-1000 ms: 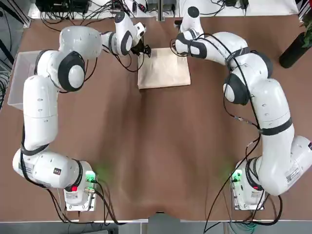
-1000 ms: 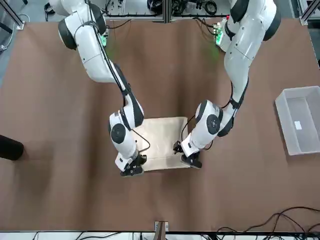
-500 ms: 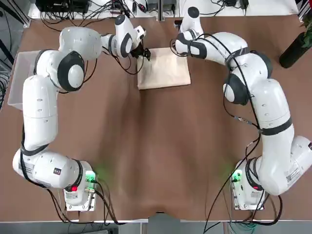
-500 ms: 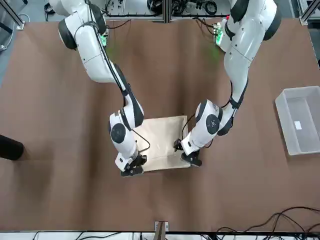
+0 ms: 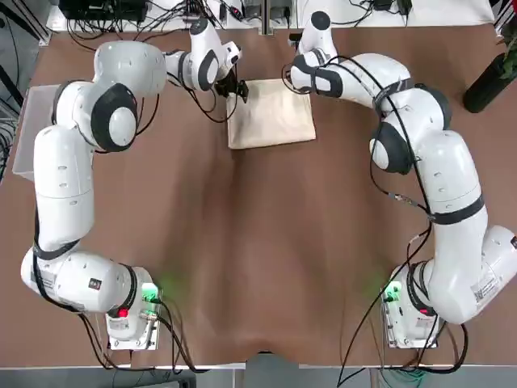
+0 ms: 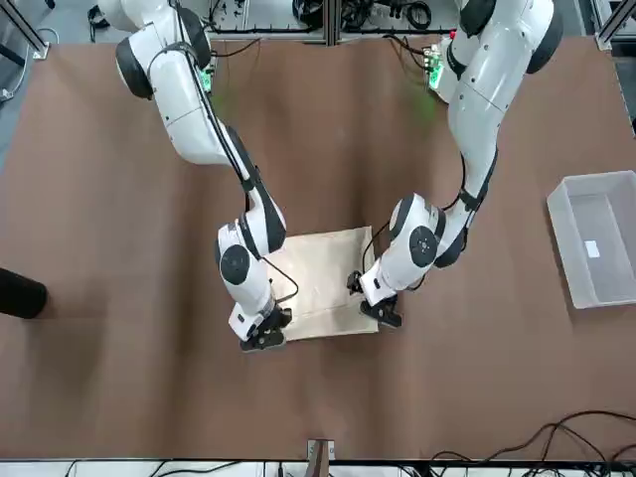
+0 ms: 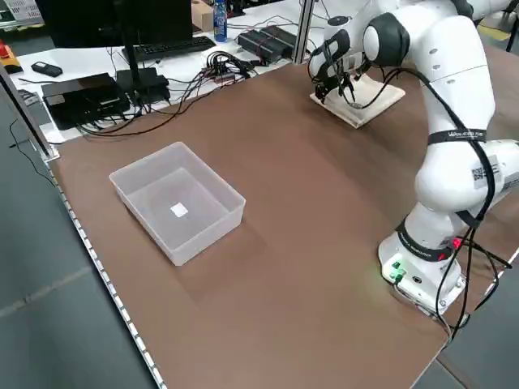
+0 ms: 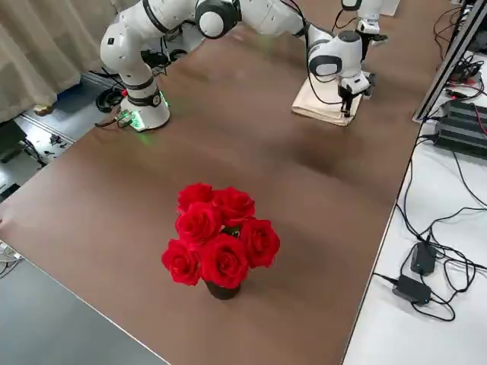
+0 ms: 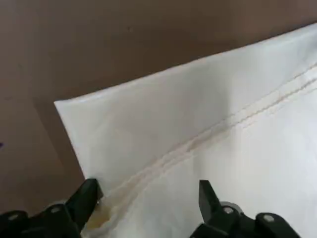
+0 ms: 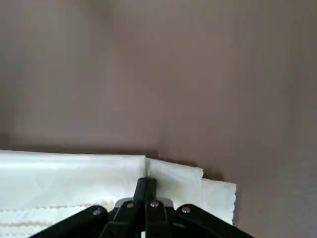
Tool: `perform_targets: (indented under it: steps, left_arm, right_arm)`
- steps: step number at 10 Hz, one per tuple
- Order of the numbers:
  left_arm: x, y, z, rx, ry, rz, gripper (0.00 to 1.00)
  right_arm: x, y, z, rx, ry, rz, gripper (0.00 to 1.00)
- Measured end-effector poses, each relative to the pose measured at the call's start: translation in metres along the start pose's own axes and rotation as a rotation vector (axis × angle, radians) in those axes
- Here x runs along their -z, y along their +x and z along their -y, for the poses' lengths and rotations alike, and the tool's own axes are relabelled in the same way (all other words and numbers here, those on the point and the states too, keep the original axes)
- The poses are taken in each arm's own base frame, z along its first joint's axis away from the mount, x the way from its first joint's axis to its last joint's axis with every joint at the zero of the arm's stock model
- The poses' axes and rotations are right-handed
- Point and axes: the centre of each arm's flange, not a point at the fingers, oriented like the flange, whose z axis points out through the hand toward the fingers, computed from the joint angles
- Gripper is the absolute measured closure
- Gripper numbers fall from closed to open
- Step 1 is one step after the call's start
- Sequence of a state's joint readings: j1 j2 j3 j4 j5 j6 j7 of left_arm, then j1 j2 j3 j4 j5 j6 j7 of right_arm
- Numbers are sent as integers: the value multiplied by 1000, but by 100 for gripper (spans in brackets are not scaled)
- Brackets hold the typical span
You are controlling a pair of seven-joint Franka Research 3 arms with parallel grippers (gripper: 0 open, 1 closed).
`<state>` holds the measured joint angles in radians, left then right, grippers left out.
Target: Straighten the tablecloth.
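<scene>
At the far middle of the table (image 5: 242,242) the tablecloth (image 5: 272,117) lies folded in a small thick pad, so we judge the spreading not yet begun. Our left gripper (image 9: 148,198) straddles one far corner, fingers apart; our right gripper (image 10: 146,186) is pinched together on the other. Bare brown surface lies open on every side for drawing the edges out

Brown table (image 5: 266,242) with folded tablecloth (image 5: 273,120), clear bin (image 7: 180,212), rose vase (image 8: 221,236).
</scene>
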<state>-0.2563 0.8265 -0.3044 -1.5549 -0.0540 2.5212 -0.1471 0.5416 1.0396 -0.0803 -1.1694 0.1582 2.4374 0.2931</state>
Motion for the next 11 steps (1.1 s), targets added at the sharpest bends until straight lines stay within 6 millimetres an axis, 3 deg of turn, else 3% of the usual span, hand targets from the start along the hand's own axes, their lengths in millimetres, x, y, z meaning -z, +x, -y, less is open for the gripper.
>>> perform_targets:
  steps: [3, 7, 11]
  left_arm:
    - [-3, -7, 0, 2, 10, 62, 9]
    - [11, -6, -2, 3, 17, 80, 8]
    - [1, -17, 2, 7, 29, 140, 5]
  right_arm:
    - [0, 0, 0, 0, 0, 0, 98]
    - [0, 0, 0, 0, 0, 0, 98]
    - [0, 0, 0, 0, 0, 0, 98]
